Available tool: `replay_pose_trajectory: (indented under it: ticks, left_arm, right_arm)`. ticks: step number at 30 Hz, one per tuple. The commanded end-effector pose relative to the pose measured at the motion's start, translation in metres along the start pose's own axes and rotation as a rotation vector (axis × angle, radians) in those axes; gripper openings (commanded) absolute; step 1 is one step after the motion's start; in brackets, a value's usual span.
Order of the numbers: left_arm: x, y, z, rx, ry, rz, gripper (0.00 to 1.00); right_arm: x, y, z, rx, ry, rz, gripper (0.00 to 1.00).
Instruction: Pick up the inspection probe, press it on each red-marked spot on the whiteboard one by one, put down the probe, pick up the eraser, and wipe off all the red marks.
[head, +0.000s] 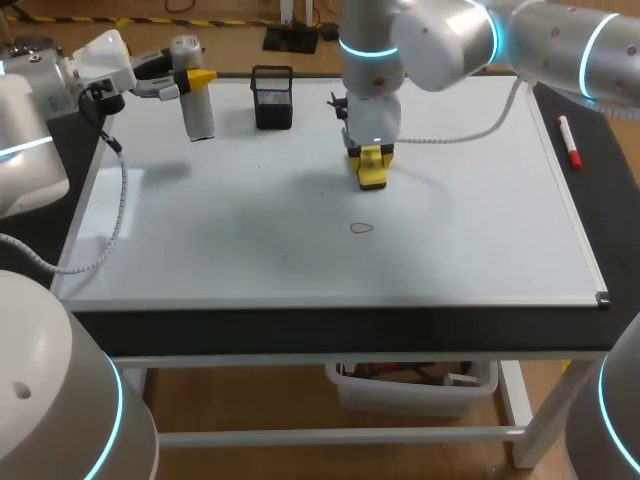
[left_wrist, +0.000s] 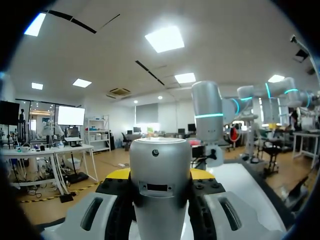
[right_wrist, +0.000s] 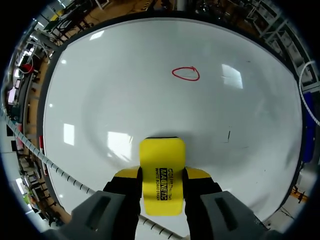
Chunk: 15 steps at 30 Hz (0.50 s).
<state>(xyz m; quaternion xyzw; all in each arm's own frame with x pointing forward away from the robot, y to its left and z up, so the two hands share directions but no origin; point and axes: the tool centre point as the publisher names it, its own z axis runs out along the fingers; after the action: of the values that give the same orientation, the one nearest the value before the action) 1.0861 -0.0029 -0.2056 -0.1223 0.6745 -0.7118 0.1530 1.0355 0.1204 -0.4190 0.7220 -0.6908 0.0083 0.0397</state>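
Note:
The inspection probe (head: 195, 95), a silver cylinder, is held upright in the air above the far left corner of the whiteboard (head: 480, 220). My left gripper (head: 190, 78) is shut on its upper part. In the left wrist view the probe (left_wrist: 160, 150) fills the space between that gripper's (left_wrist: 159, 176) fingers. The yellow eraser (head: 372, 170) is in my right gripper (head: 371, 152), shut on it, with its pad down on the board's far middle. One red ring mark (head: 362, 228) lies nearer the front. In the right wrist view the eraser (right_wrist: 161, 165) sits in the gripper (right_wrist: 161, 175), and the red mark (right_wrist: 186, 74) is well ahead of it.
A black mesh pen holder (head: 272, 98) stands at the board's far edge, between the two grippers. A red marker (head: 569, 143) lies on the black table strip right of the board. A few faint dark specks (right_wrist: 229, 135) dot the board.

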Motion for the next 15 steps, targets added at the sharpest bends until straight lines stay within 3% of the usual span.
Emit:
replay_pose_trajectory:
  ticks: [1,15]
  left_arm:
    - [0.000,0.000,0.000,0.003,-0.001,0.002,0.00]
    - [0.000,0.000,0.000,0.003,-0.001,0.002,0.00]
  right_arm:
    - [0.010,0.004,0.000,0.002,-0.004,0.009,0.00]
    - [0.041,0.010,0.004,-0.007,0.003,0.070,0.00]
